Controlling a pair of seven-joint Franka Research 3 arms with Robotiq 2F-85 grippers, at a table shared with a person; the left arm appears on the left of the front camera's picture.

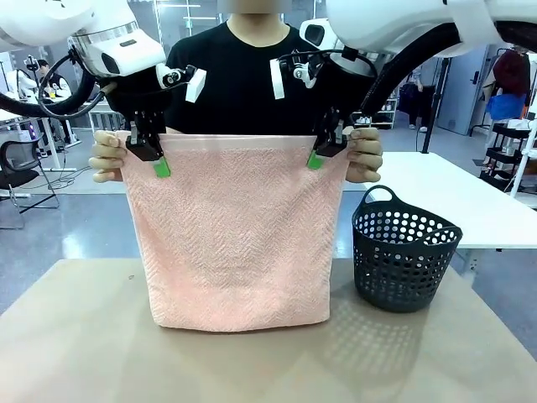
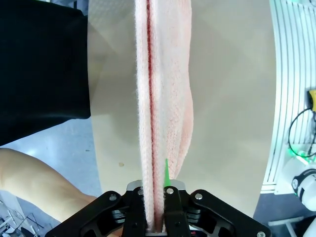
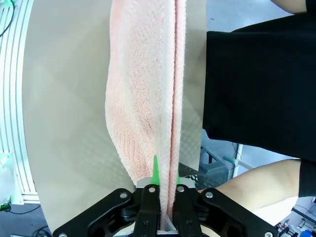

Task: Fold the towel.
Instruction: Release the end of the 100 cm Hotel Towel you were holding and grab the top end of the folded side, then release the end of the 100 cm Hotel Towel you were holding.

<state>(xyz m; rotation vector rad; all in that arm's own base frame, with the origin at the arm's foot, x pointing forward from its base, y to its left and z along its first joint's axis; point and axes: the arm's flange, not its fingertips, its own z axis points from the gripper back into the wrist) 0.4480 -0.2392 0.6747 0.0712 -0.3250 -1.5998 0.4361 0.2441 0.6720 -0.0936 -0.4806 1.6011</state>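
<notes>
The salmon-pink towel (image 1: 235, 235) hangs doubled in the air, its lower fold touching the table (image 1: 84, 353). My left gripper (image 1: 153, 159) is shut on its top left corner and my right gripper (image 1: 320, 153) is shut on its top right corner. A person's hands (image 1: 107, 155) (image 1: 366, 154) hold the same corners just outside my fingers. In the left wrist view the towel (image 2: 160, 98) runs up from between the shut left gripper (image 2: 155, 207). The right wrist view shows the towel (image 3: 148, 98) pinched the same way in the right gripper (image 3: 167, 210).
A dark grey perforated basket (image 1: 403, 252) stands on the table to the right of the towel. The person in a black shirt (image 1: 239, 80) stands right behind the towel at the far edge. Bare table lies in front of the towel.
</notes>
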